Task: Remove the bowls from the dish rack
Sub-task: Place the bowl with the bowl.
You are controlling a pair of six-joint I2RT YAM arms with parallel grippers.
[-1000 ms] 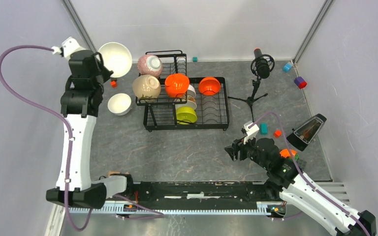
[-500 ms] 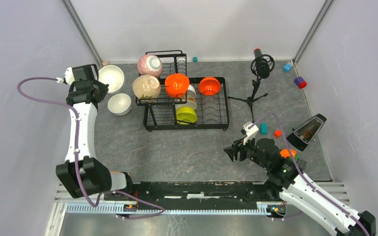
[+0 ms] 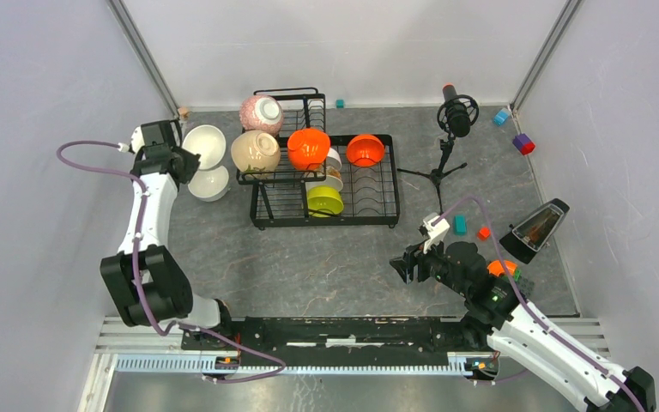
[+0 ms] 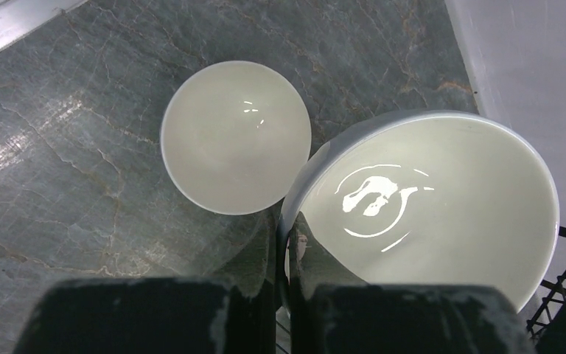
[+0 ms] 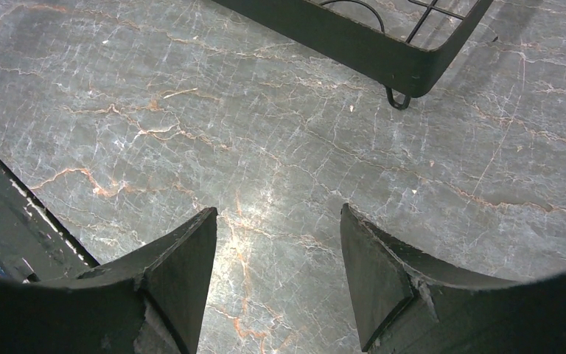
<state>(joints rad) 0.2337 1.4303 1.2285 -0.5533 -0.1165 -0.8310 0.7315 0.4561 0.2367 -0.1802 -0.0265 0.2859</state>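
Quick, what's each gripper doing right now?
Left gripper: shut on the rim of the large white bowl.
Right gripper: open, holding nothing.

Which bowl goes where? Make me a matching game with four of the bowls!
Things:
1. lime green bowl
2. pink-speckled bowl
3. large white bowl
4. small white bowl

Places:
A. pinched by the left gripper
B. upper shelf of the dish rack
C. standing free on the table
D. lower tray of the dish rack

Pairs: 1-D, 2-B, 3-A, 4-C
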